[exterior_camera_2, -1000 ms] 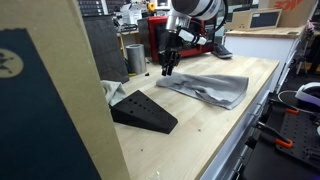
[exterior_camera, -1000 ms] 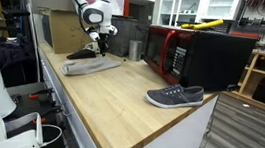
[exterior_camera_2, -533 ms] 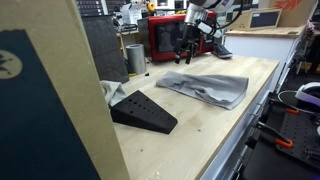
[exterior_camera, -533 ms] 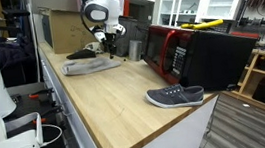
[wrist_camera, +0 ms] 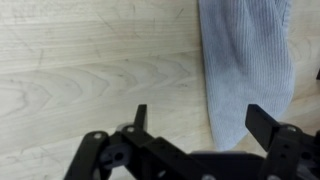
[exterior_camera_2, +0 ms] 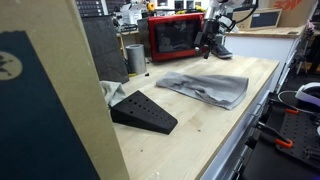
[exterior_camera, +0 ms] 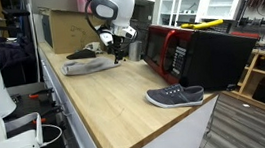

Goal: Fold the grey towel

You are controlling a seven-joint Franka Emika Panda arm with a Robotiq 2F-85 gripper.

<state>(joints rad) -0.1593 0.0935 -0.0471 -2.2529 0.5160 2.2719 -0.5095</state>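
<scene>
Wooden workbench (exterior_camera: 106, 107) running the length of a busy workshop, and we pick up the grey towel (exterior_camera_2: 205, 88) lying flat on it in front of the red microwave (exterior_camera_2: 172, 38), well apart from the dark shoe (exterior_camera: 175, 97) sitting near the bench's other end. We see the gripper (exterior_camera_2: 208, 45) hanging in the air above the towel's far side, clear of the cloth, and the wrist view settles it: the two fingers (wrist_camera: 140, 118) stand wide apart with only bare wood and one edge of the towel below them, nothing held. Now, how far along are we? By our reading the cloth looks doubled over, a layered shape with a few creases and slightly uneven edges in both exterior views, so one fold seems to be in place. What could remain, as we judge it, is a second fold or a tidy-up of those edges; otherwise the job looks close to done.
</scene>
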